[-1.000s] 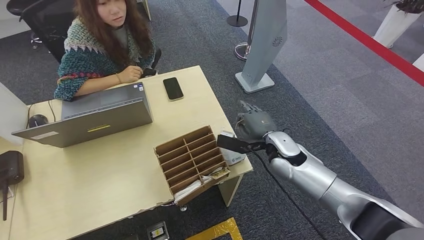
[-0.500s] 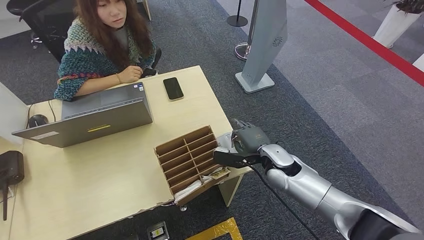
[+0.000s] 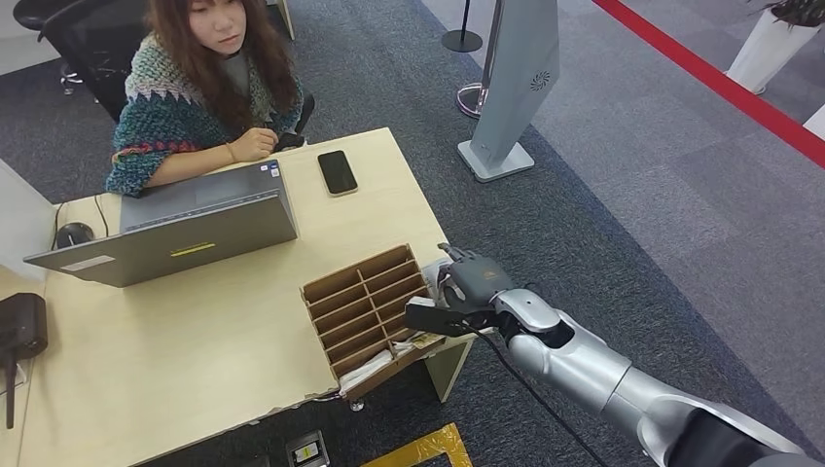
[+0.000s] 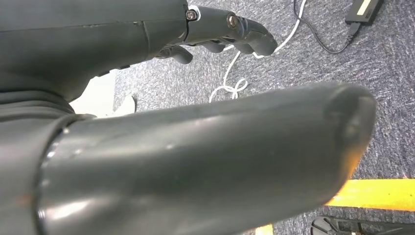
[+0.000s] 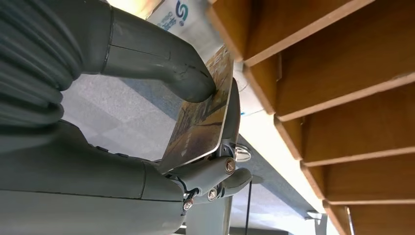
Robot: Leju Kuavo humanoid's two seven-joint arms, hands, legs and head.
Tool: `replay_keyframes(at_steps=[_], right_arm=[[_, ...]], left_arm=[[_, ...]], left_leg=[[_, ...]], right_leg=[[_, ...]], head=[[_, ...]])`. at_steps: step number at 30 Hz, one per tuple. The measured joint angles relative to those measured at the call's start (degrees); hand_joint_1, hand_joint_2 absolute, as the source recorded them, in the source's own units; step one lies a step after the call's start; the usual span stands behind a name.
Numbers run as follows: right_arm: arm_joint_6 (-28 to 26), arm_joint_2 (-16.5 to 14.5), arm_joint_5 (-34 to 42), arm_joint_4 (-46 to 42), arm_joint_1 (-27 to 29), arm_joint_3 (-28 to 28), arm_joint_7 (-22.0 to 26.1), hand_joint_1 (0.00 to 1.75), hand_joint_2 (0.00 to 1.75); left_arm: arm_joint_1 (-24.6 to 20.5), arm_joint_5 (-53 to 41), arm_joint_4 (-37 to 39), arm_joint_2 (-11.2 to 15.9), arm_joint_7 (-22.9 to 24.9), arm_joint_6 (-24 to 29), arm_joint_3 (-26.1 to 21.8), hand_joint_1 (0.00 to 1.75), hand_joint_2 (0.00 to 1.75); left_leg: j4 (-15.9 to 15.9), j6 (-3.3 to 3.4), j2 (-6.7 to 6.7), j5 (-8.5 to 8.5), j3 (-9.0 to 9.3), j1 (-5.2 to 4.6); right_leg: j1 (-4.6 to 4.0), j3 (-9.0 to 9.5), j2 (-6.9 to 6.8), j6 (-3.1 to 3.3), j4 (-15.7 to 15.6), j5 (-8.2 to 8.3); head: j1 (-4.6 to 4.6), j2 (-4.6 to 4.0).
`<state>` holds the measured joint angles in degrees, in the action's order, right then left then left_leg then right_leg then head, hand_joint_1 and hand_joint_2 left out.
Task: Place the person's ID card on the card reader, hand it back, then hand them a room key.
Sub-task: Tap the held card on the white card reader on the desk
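My right hand (image 3: 472,285) hovers at the desk's near right corner, over the white card reader (image 3: 435,265) and right beside the wooden card organizer (image 3: 362,302). In the right wrist view a card (image 5: 195,122) with a brown-and-yellow print is pinched between the thumb (image 5: 161,63) and the fingers, close to the reader (image 5: 178,12) and the organizer's slots (image 5: 342,98). I cannot tell whether it is the ID card or a room key. More cards (image 3: 424,340) lie in the organizer's near slots. My left hand (image 4: 230,29) hangs over the carpet, holding nothing, fingers loosely apart.
A person (image 3: 195,88) sits at the far side of the desk (image 3: 195,360) behind a grey laptop (image 3: 175,229). A black phone (image 3: 337,171) lies near the laptop, a mouse (image 3: 73,233) and a dark device (image 3: 19,326) at the left. A grey kiosk stand (image 3: 511,88) stands on the carpet.
My right hand has moved left and down with the card, from off the desk's right edge to over the reader beside the organizer.
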<state>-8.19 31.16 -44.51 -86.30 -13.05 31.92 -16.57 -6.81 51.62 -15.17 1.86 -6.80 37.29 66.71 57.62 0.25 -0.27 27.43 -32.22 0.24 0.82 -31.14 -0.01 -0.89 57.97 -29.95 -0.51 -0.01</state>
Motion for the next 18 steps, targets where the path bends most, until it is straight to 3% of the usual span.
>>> replay_keyframes(at_steps=[18], right_arm=[[-1.36,-2.64,1.31,4.42,-1.59,0.86,1.43,1.75,1.75]], left_arm=[[-0.03,-0.02,0.0,0.08,0.86,-0.17,0.0,0.0,0.0]], left_leg=[[0.0,0.0,0.07,0.0,0.17,0.01]], right_leg=[[-0.01,0.13,0.05,0.0,0.0,0.0]], head=[[0.01,0.01]])
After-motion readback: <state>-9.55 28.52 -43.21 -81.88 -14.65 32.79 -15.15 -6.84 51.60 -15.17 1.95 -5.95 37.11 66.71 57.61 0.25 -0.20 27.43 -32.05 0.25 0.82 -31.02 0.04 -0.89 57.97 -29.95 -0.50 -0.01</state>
